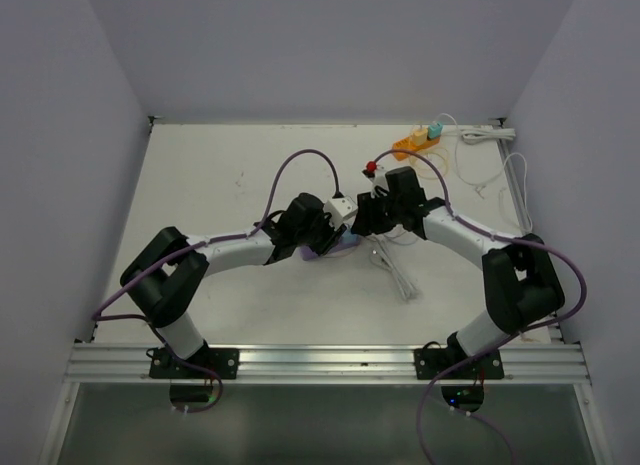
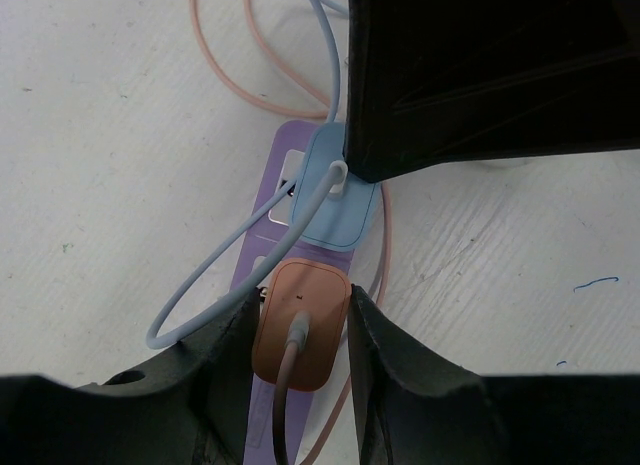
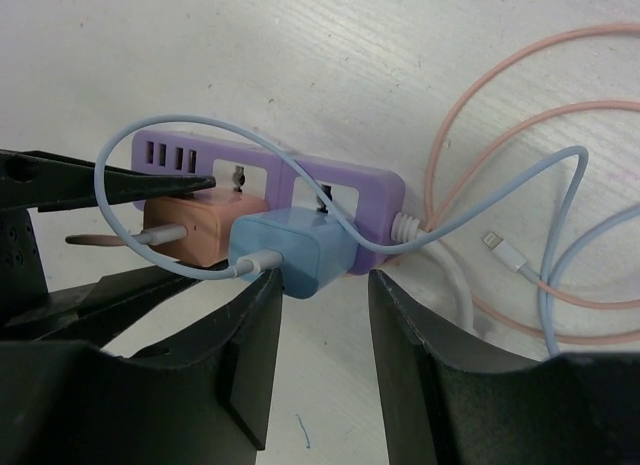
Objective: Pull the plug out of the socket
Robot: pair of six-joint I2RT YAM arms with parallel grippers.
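Note:
A purple power strip (image 3: pixel 345 180) lies on the white table and holds an orange plug (image 3: pixel 195 235) and a blue plug (image 3: pixel 295 250), each with its own cable. In the left wrist view my left gripper (image 2: pixel 303 307) is shut on the orange plug (image 2: pixel 300 325), one finger against each side, and the plug sits in the strip (image 2: pixel 290 150). My right gripper (image 3: pixel 325 285) is open just in front of the blue plug, and its left finger is close to the plug's lower edge. In the top view both grippers (image 1: pixel 335 230) (image 1: pixel 372 217) meet over the strip (image 1: pixel 347 245).
Pink cable (image 3: pixel 500 95) and light blue cable (image 3: pixel 560 185) loop to the right of the strip, with a loose connector (image 3: pixel 497 247). An orange power strip (image 1: pixel 418 140) and a bundled white cable (image 1: pixel 490 133) lie at the back right. White cable (image 1: pixel 395 270) trails towards the front.

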